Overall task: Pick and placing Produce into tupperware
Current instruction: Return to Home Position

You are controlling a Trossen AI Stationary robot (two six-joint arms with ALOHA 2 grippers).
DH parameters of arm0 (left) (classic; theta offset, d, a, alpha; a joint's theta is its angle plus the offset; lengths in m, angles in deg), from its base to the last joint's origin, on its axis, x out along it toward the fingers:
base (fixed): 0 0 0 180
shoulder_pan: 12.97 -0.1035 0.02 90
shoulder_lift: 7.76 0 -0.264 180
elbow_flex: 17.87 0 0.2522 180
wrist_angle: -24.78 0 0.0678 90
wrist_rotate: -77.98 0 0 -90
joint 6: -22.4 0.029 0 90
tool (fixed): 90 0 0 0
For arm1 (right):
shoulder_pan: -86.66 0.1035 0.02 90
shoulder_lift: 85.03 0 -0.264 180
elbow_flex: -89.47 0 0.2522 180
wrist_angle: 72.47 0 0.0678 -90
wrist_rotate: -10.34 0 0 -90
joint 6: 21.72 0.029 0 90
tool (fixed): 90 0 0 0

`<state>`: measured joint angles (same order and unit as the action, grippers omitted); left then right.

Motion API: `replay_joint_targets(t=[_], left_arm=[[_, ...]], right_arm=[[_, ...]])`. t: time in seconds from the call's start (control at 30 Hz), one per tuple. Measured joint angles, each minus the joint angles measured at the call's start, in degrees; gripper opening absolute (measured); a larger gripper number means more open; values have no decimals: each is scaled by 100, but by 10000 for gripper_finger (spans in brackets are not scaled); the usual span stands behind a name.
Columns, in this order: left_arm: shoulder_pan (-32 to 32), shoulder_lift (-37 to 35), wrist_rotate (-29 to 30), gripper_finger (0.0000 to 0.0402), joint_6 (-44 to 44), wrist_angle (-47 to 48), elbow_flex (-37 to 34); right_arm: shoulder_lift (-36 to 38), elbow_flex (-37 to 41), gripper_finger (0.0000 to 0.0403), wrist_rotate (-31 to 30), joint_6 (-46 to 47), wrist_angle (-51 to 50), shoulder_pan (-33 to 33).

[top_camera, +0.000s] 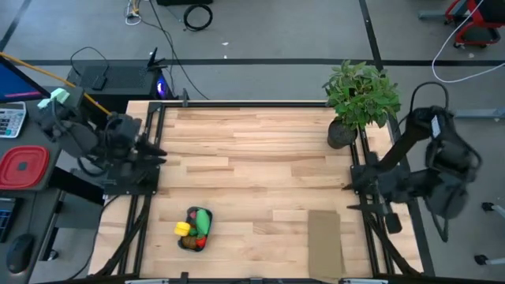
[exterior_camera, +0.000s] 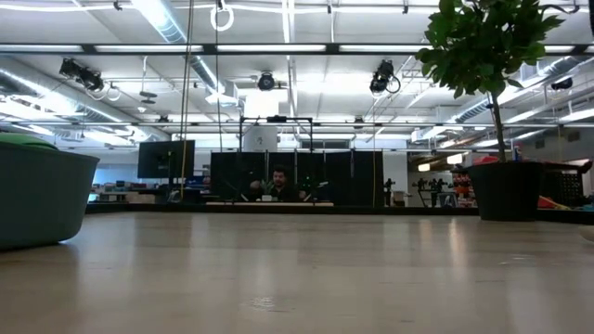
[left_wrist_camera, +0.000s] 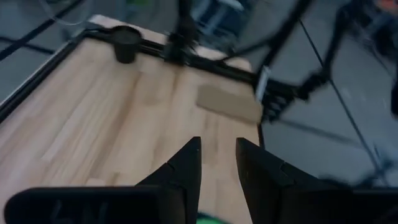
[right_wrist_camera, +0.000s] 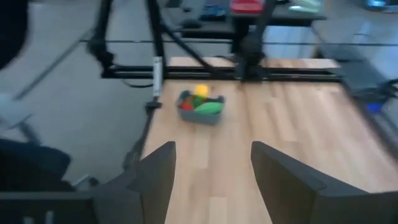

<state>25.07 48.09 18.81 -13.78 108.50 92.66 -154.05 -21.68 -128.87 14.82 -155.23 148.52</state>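
The blue-teal tupperware (top_camera: 195, 230) stands near the table's front edge, left of the middle. Produce lies in it: a green piece (top_camera: 203, 218), a yellow one (top_camera: 182, 229) and a red one (top_camera: 200, 242). The right wrist view shows it too, as the tupperware (right_wrist_camera: 200, 109) far ahead of the fingers. In the low view it is the dark tub (exterior_camera: 37, 195) at the left. My left gripper (left_wrist_camera: 217, 149) is raised at the table's left edge, narrowly open and empty. My right gripper (right_wrist_camera: 212, 152) is raised at the right edge, open and empty.
A potted plant (top_camera: 359, 99) stands at the table's far right corner. A flat brown cardboard piece (top_camera: 324, 241) lies near the front right. A red container (top_camera: 24, 168) sits off the table to the left. Bare wood spans the table's middle.
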Motion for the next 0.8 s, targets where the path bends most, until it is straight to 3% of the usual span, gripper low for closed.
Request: replay_joint_targets(t=[0.17,0.3,0.4,0.47,0.57,0.8], left_arm=[[2,-247,610,107,-329,-689,-864],[8,-442,44,107,-275,-1798,-1689],[50,-509,-789,107,591,-3478,-2444],[42,-534,-1389,107,1180,-4484,-2900],[-72,-631,-1914,107,1455,-5285,-3301],[-214,-1255,-1705,107,1717,-5238,-3650]], right_arm=[[1252,2394,220,1327,-1560,2871,-531],[2165,4148,220,3687,-2643,5408,-1363],[2619,5087,219,5144,-2964,6574,-1935],[2797,5511,219,5586,-2990,6990,-2261],[2926,5862,219,5672,-2788,7046,-2766],[3278,6022,219,6541,-3114,7020,-3935]])
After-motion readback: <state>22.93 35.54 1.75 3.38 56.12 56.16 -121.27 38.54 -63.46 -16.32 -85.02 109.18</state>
